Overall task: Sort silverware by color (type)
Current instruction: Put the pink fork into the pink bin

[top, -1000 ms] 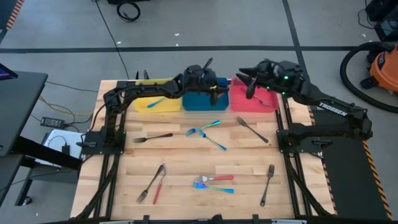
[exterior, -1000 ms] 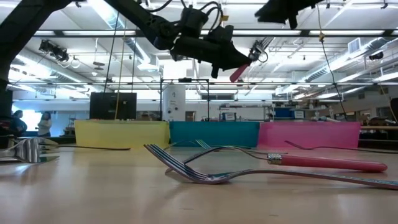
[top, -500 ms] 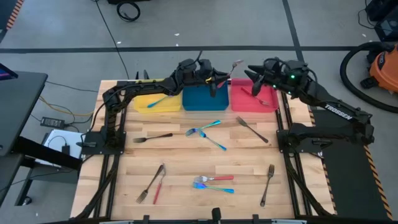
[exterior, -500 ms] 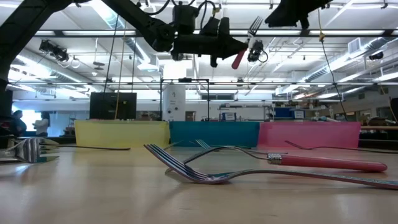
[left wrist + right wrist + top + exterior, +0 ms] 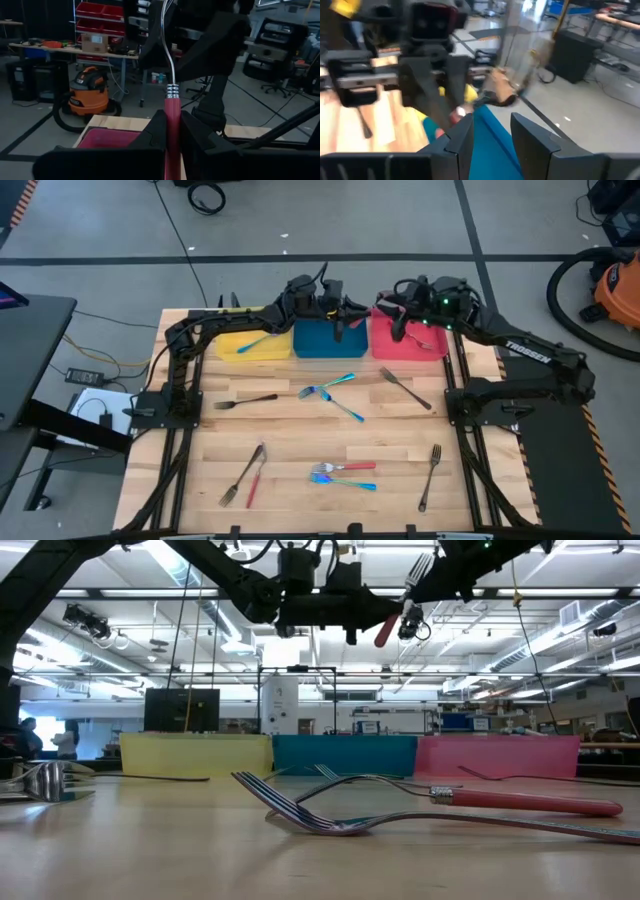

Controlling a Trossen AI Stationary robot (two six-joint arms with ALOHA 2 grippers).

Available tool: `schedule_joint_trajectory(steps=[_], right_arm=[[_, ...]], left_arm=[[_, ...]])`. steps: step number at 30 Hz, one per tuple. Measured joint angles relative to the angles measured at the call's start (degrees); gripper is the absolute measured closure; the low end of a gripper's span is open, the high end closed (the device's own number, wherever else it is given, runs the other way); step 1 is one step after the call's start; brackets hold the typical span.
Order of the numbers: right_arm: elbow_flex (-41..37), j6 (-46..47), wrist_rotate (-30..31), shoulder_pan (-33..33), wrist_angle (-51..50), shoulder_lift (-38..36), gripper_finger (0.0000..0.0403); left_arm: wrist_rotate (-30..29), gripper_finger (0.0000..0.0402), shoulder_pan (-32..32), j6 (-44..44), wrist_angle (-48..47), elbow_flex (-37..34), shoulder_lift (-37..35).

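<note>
My left gripper (image 5: 352, 312) is shut on a red-handled fork (image 5: 388, 630), high above the far side of the table, over the gap between the blue tray (image 5: 330, 342) and the red tray (image 5: 408, 345). The fork's tines (image 5: 421, 564) point up. My right gripper (image 5: 398, 315) is open at the fork's metal neck (image 5: 170, 60), one dark finger (image 5: 210, 47) on each side. I cannot tell whether they touch it. Most of the rest of the silverware lies flat on the wooden table (image 5: 300, 440). My left gripper pinches the fork's red handle (image 5: 171, 117) between its two fingers. The fingers are level and come from the table's left. The fork is lifted clear and slants upward from them, metal neck and tines above and the handle's end (image 5: 382, 640) just below.
The yellow tray (image 5: 232, 348) holds a teal piece (image 5: 252, 342), and the red tray holds a fork (image 5: 425, 343). Dark forks (image 5: 405, 388), teal pieces (image 5: 330, 388) and red pieces (image 5: 350, 467) are scattered over the middle and near part of the table.
My left gripper has risen a little and tipped up to level, swinging the fork from slanting with its handle low to tines pointing up. My right gripper has come down to the fork's metal end.
</note>
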Motion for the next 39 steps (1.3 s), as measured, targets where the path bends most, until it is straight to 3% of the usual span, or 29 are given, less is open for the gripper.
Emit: schedule_joint_trajectory(steps=[18,22,28,35,39], right_arm=[[0.0,6.5,-3.0,0.0,6.5,3.2,0.0267],[0.0,6.2,-4.1,0.1,6.2,2.9,0.0296],[0.0,7.0,-7.3,0.1,6.4,2.3,0.0385],[0.0,5.6,-6.6,0.0,5.3,2.2,0.0391],[0.0,3.7,-1.2,0.0,4.2,1.9,0.0394]], left_arm=[[1.3,0.0372,-0.7,0.0,-0.3,0.0,0.0],[1.5,0.0372,-0.7,0.1,-0.3,0.0,0.0],[2.2,0.0363,0.0,1.2,-0.4,0.0,0.0],[1.2,0.0319,0.2,1.2,-0.7,0.0,0.0],[1.2,0.0301,0.9,1.2,-0.9,0.0,0.0]])
